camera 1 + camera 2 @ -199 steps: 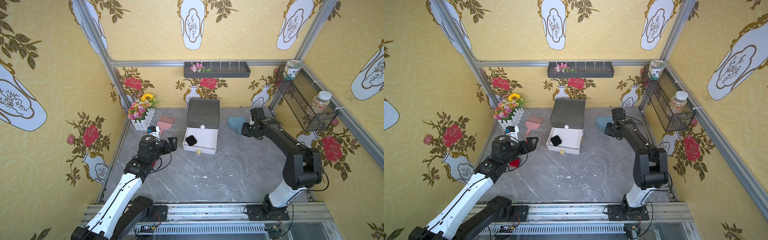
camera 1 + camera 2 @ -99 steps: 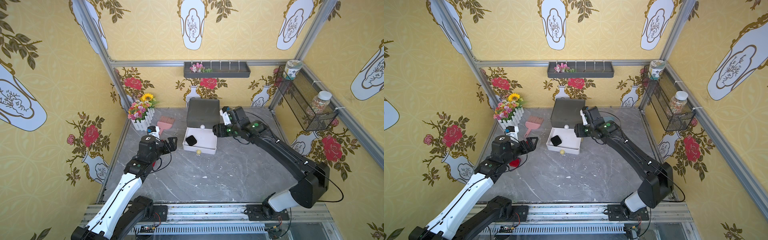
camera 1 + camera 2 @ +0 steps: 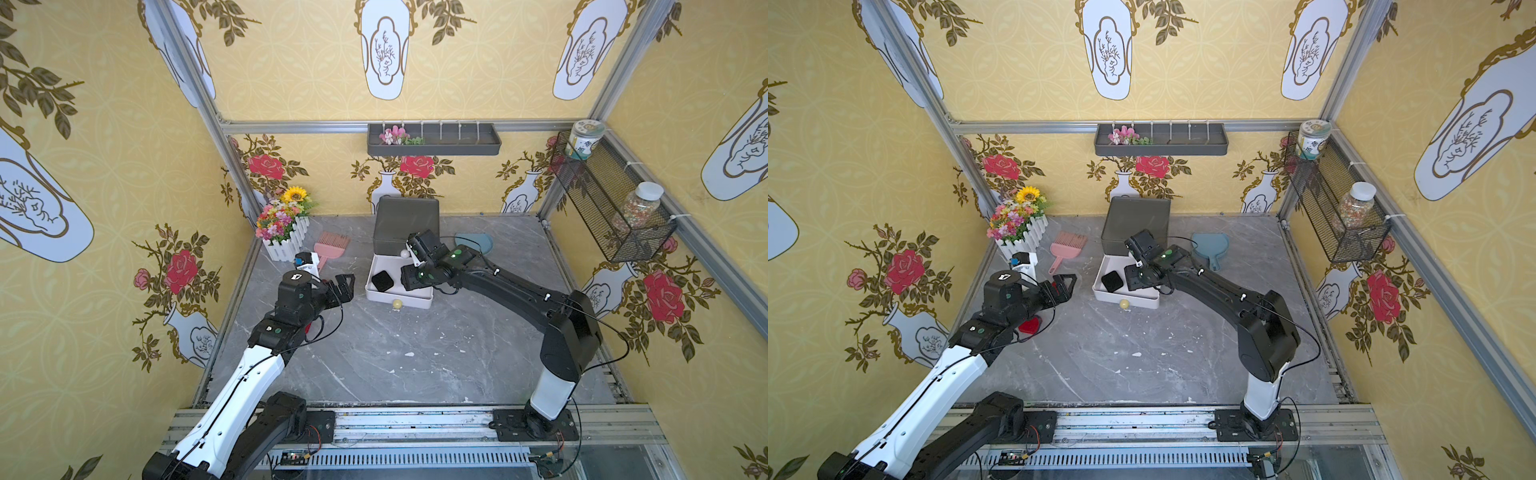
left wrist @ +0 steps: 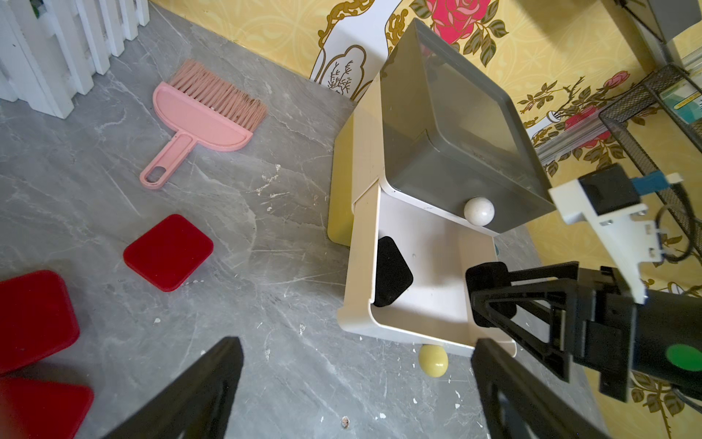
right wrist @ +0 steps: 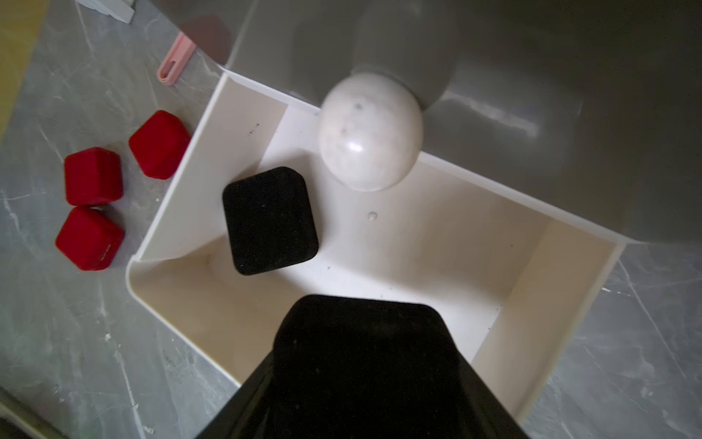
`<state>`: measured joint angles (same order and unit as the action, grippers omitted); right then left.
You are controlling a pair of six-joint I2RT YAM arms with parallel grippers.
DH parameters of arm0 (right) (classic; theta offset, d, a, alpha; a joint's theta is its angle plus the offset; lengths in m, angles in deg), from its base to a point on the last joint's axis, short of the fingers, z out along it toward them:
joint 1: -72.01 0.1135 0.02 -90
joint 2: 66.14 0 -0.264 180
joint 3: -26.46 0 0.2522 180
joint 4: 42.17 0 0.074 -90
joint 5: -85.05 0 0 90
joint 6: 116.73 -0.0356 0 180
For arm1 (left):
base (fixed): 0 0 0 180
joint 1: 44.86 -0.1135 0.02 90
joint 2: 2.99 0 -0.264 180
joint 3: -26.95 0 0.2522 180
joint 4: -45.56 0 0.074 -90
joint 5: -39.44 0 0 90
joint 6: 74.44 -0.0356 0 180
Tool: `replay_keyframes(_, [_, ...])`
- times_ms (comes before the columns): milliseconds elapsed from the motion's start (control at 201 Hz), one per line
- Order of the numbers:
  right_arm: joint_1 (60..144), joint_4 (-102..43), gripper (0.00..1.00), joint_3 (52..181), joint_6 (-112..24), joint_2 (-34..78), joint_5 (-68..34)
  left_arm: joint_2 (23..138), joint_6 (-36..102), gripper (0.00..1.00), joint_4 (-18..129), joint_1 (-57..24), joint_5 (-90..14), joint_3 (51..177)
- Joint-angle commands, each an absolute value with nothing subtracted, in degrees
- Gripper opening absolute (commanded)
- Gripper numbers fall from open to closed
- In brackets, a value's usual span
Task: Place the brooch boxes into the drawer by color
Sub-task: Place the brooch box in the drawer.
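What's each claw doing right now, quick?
Left gripper: open, empty.
Right gripper: closed on a black brooch box, over the white drawer.

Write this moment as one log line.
right pincer: grips black box over open white drawer | in drawer: second black box | left pincer: open, empty | red boxes: three on table

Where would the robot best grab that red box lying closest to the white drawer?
Probably by two opposite straight sides, coming straight down from above. The red box lies flat on the table, low and rounded-square, with bare surface all round and a gap to the other red boxes, so there is room on both sides.
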<state>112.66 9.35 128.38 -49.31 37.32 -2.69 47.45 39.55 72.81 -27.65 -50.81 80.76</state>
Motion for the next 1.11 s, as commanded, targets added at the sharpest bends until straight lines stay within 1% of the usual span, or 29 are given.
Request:
replay_keyframes(0, [112.79,9.84,0.58,130.36,-50.29,39.43,0.71,47.64,39.25,1.0,73.03,-27.72,-50.85,80.72])
replay_keyframes(229, [112.88,10.35,0.59,132.52,-50.5,43.38,2.17,47.38,39.2,1.0,72.87,-27.72,-51.0,80.66])
replay_keyframes(368, [113.01,10.66,0.61,132.79,-50.81,44.61,2.75,47.38,39.21,1.0,72.76,-27.72,-50.86,80.53])
replay_keyframes(403, [113.13,10.61,0.62,132.73,-50.89,44.73,3.11,47.3,39.21,1.0,72.76,-27.72,-50.83,80.53])
replay_keyframes(468, [113.47,10.79,0.67,132.65,-50.92,44.85,3.75,47.24,39.23,1.0,72.76,-27.71,-50.82,80.55])
replay_keyframes(752, [113.7,10.76,0.78,132.44,-51.02,43.81,4.33,47.02,39.32,1.0,72.81,-27.72,-50.85,80.44])
replay_keyframes(971, [114.52,11.07,0.8,132.66,-50.66,41.89,6.13,46.85,39.38,1.0,72.94,-27.72,-50.84,80.44])
replay_keyframes(1100, [117.28,10.86,0.82,132.55,-49.18,38.49,8.11,46.85,39.35,1.0,72.85,-27.7,-50.87,80.48])
